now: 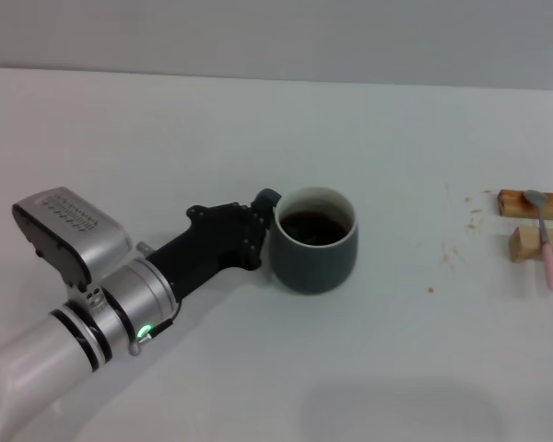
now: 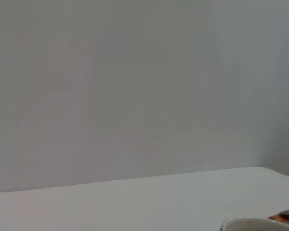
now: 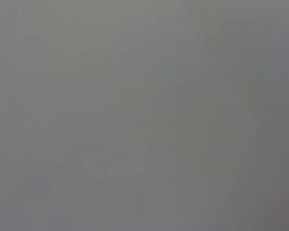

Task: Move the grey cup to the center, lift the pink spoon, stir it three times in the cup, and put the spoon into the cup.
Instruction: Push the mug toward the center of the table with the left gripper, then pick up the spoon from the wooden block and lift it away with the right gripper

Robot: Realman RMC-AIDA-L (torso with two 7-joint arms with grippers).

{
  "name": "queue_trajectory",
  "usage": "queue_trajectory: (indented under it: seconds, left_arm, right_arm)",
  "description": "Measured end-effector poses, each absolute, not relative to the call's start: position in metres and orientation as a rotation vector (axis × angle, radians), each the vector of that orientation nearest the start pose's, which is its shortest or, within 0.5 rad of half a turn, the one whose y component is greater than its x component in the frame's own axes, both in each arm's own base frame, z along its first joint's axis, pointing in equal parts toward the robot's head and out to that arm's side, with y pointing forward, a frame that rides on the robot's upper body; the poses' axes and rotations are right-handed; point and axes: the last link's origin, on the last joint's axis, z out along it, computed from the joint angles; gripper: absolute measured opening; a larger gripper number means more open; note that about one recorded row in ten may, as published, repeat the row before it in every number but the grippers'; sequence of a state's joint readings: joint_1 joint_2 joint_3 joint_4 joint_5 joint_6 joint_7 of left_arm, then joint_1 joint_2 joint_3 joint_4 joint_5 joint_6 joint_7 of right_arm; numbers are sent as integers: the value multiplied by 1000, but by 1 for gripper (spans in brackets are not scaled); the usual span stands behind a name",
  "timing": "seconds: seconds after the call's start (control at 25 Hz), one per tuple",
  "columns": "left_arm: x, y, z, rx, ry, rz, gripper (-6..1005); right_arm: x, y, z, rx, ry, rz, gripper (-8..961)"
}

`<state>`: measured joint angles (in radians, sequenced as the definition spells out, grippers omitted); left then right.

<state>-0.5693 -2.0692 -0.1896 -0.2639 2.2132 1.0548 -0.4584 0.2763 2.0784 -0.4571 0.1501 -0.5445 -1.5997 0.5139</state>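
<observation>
The cup [image 1: 316, 241] stood upright near the middle of the white worktop [image 1: 258, 138], dark liquid showing inside its white inner wall. Its handle [image 1: 266, 197] pointed toward the left edge, and only the top of that loop showed past the black fingers. The left pincer [image 1: 260, 228] reached in from the near left corner and sat against the cup's left side, at the handle. Whether its fingers were clamped on the handle or merely resting beside it could not be told from the head view.

The spoon [image 1: 545, 232] lay well apart from the cup, close to the right edge. It rested across two small wooden blocks [image 1: 527, 203], its grey bowl on the farther block and its pink handle running over the nearer one toward the front edge. A few brown crumbs [image 1: 450, 249] were scattered on the worktop between the cup and the blocks.

The left wrist view showed mostly a blank wall above the worktop's far edge, with a sliver of the cup's white rim [image 2: 255, 224] and a bit of wood beside it. The right pincer was not visible in any view, and the right wrist view gave only flat grey.
</observation>
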Motion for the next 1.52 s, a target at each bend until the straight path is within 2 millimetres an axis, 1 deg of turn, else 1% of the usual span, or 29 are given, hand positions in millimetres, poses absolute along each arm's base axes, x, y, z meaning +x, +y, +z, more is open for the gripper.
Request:
queue_trajectory:
  seconds: [0.12,0.16,0.2,0.32,0.4,0.6,0.68,0.84,0.88,0.92,1.2,1.36,1.52]
  left_arm:
    - [-246,313,-116,-2301,-656,-873,1]
    - [-246,313,-116,-2301,-656,-873,1]
    - [-240,313,-117,-2331,-643,-893,1]
    - [-236,316,-117,-2345,-634,-905,2]
    - [-236,317,-117,-2345,-632,-904,2]
    - [-241,324,-108,-2303,-634,-901,2]
    - [-247,328,-100,-2268,-641,-900,2]
    - [-249,331,-97,-2255,-646,-902,3]
    - [-252,335,-92,-2235,-659,-905,3]
    - [-253,336,-90,-2233,-663,-902,3]
    - [-252,340,-89,-2240,-657,-893,4]
    - [-250,343,-89,-2247,-648,-889,4]
    - [-249,344,-90,-2250,-646,-883,4]
  right_arm:
    - [396,224,50,-945,740,972,816]
    - [395,224,50,-950,741,971,816]
    - [395,225,49,-953,742,970,816]
    - [395,225,49,-957,745,969,816]
    - [396,225,49,-958,745,969,816]
    - [396,224,48,-960,748,966,816]
    - [396,224,46,-971,754,966,816]
    - [391,226,36,-1063,776,964,816]
    - [391,227,33,-1082,783,963,816]
    - [390,227,31,-1098,790,961,816]
    - [389,216,17,-1134,844,959,817]
    - [383,207,10,-1151,870,1014,817]
    - [376,206,2,-1219,896,1057,817]
